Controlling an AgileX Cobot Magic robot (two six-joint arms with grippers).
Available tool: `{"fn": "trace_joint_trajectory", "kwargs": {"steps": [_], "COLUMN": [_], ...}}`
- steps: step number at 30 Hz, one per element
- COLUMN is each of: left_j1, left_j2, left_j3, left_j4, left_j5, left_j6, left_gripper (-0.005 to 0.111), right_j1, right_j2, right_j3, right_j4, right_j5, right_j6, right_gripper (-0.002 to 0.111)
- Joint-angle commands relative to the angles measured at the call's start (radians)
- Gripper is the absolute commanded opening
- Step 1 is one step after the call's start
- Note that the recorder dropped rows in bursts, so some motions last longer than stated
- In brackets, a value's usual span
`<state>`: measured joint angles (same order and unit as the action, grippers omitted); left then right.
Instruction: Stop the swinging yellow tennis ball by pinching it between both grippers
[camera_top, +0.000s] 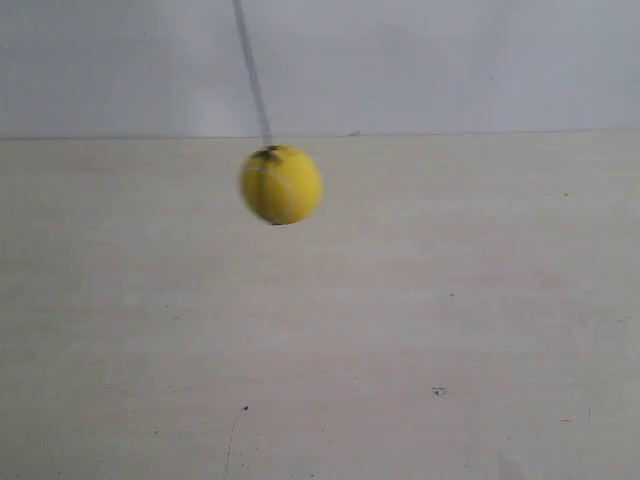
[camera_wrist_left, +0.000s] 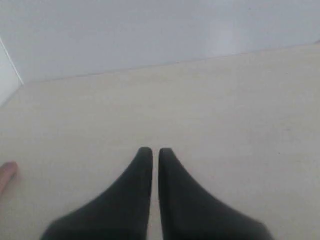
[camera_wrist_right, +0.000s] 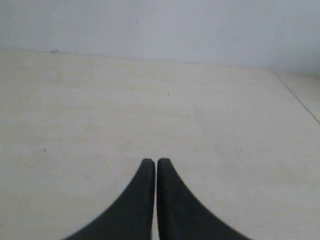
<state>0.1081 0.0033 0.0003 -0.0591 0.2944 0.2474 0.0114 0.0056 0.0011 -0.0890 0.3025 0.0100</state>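
The yellow tennis ball (camera_top: 281, 185) hangs blurred in the air on a thin dark string (camera_top: 252, 70), left of centre in the exterior view, above the pale table (camera_top: 400, 330). Neither arm shows in the exterior view. In the left wrist view my left gripper (camera_wrist_left: 151, 150) is shut, its two black tapering tips almost touching with nothing between them. My right gripper (camera_wrist_right: 152, 161) is shut the same way over bare table. The ball is out of view in both wrist views.
A pale wall (camera_top: 450, 60) rises behind the table. In the left wrist view a fingertip (camera_wrist_left: 7, 172) shows at the picture's edge on the table. The table's edge (camera_wrist_right: 297, 97) runs past in the right wrist view.
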Motion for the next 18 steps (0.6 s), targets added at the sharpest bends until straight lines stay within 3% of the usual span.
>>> {"fn": "trace_joint_trajectory", "kwargs": {"steps": [1,7,10,13,18], "left_j1": [-0.001,-0.001,-0.001,-0.001,-0.001], "left_j2": [-0.003,-0.003,-0.003,-0.003,-0.003], "left_j3": [0.000,0.000,0.000,0.000,0.000], "left_j4": [-0.024,-0.203,-0.223,-0.221,-0.221], "left_j5": [-0.170,-0.409,-0.518,-0.535,-0.558], "left_j6": [-0.040,-0.216,-0.438,-0.621,-0.727], "left_gripper": [0.005,0.005,0.005,0.005,0.005], "right_j1": [-0.002,-0.002,-0.002,-0.002,-0.002], "right_j2": [-0.006,-0.006,-0.006,-0.006,-0.006], "right_j3": [-0.001,-0.001,-0.001,-0.001,-0.001], "right_j4": [0.004,0.026,0.026,0.032,0.034], "right_j5": [-0.200,-0.494,-0.675,-0.814,-0.962], "right_j6": [-0.010,0.019,0.032,0.077,0.289], "right_gripper": [0.000,0.000,0.000,0.000,0.000]}}
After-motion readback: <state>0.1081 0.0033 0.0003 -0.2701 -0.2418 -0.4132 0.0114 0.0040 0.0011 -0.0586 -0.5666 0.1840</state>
